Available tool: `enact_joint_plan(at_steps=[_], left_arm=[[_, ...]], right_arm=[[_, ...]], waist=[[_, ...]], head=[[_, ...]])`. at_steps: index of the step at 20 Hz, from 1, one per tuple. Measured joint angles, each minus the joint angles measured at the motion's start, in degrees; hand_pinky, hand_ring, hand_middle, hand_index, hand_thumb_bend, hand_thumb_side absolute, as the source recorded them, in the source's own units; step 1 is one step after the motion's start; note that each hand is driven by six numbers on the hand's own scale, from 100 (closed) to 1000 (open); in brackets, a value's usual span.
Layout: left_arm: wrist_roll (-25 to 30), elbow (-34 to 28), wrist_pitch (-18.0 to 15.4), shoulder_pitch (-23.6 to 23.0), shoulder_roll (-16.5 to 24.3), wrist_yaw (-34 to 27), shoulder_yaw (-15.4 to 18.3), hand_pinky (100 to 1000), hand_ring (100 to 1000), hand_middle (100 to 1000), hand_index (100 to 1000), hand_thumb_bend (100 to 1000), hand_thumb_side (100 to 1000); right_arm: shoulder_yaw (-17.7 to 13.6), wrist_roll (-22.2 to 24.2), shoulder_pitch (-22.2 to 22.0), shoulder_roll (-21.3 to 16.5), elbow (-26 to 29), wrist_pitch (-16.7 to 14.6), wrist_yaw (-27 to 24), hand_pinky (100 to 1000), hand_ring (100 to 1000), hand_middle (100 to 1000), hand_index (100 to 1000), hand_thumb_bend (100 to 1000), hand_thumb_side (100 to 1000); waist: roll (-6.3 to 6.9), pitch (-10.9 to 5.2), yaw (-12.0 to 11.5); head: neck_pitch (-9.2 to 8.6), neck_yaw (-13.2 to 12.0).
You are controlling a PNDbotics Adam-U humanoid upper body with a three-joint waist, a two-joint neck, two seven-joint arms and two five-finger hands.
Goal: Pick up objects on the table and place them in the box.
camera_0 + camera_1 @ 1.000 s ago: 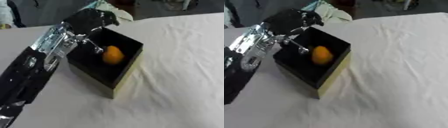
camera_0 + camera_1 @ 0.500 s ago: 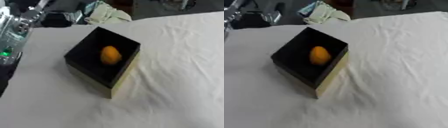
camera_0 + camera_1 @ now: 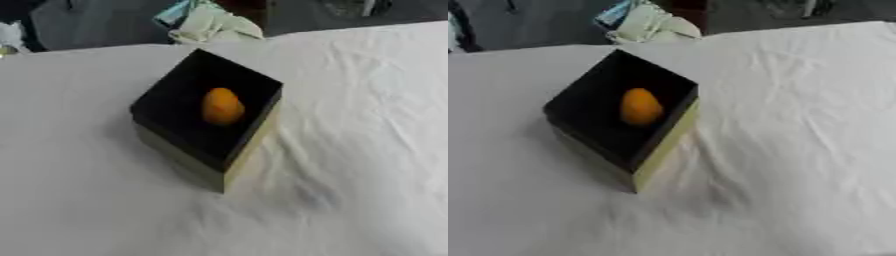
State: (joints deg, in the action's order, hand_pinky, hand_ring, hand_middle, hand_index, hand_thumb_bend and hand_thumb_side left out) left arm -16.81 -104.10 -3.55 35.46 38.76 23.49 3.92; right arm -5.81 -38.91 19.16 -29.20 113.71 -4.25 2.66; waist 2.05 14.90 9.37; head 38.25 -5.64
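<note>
An open box [image 3: 179,145] with a black inside and tan outer walls stands turned cornerwise on the white cloth, left of the middle. An orange, egg-shaped object [image 3: 222,106] lies on the box's floor, apart from the walls. Neither of my hands shows in the left eye view or the right eye view.
The white tablecloth [image 3: 359,150] is wrinkled to the right of the box. A pale bundle of cloth with a blue patch [image 3: 645,22] lies just past the table's far edge. Beyond that edge the background is dark.
My left arm and hand, which hung over the box's left side one second ago, have drawn back to the upper left and left the views. The orange object stays in the box.
</note>
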Motion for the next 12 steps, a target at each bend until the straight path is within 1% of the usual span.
enact_joint_plan(at_steps=[1, 2, 4, 7, 8, 9, 12], left_arm=[[-1.20, -0.25, -0.31, -0.95, -0.36, -1.10, 0.72, 616, 665, 770, 783, 211, 812], [-2.22, -0.55, -0.67, -1.96, -0.80, -2.19, 1.40, 605, 663, 769, 777, 212, 749], [-3.75, -1.31, -1.73, -4.21, -1.90, -3.96, 2.47, 599, 658, 765, 776, 234, 736], [-5.22, -2.48, -3.31, -6.68, -3.63, -5.78, 3.76, 582, 640, 748, 769, 378, 692], [-5.64, -2.80, -3.72, -7.25, -4.22, -6.25, 4.19, 580, 638, 746, 767, 410, 689], [-6.07, -3.14, -4.07, -7.74, -4.85, -6.71, 4.64, 580, 636, 744, 765, 424, 686], [-7.20, -3.82, -4.70, -8.68, -6.15, -7.96, 5.63, 580, 636, 744, 765, 424, 686]], right_arm=[[-0.08, -0.06, 0.01, -0.03, 0.00, -0.05, 0.04, 767, 748, 718, 858, 299, 1000], [-0.17, -0.11, 0.01, -0.08, 0.00, -0.09, 0.10, 767, 747, 718, 858, 300, 1000], [-0.19, -0.22, 0.01, -0.14, 0.00, -0.04, 0.21, 767, 747, 718, 858, 300, 1000], [-0.21, -0.30, 0.01, -0.14, 0.00, -0.03, 0.25, 767, 747, 719, 858, 300, 1000], [-0.21, -0.33, 0.01, -0.14, 0.00, -0.04, 0.27, 767, 747, 719, 858, 299, 1000], [-0.23, -0.39, 0.01, -0.14, 0.00, -0.05, 0.28, 766, 747, 719, 857, 300, 1000], [-0.35, -0.58, 0.00, -0.14, 0.00, -0.03, 0.31, 766, 747, 719, 857, 300, 1000]], waist=[[-0.09, 0.04, -0.07], [-0.15, 0.14, -0.18], [-0.22, 0.34, -0.40], [-0.48, 0.37, -0.62], [-0.53, 0.38, -0.68], [-0.58, 0.38, -0.73], [-0.68, 0.38, -0.81]], head=[[0.01, -0.13], [0.01, -0.24], [0.01, -0.27], [0.01, -0.27], [0.01, -0.27], [0.01, -0.27], [0.01, -0.28]])
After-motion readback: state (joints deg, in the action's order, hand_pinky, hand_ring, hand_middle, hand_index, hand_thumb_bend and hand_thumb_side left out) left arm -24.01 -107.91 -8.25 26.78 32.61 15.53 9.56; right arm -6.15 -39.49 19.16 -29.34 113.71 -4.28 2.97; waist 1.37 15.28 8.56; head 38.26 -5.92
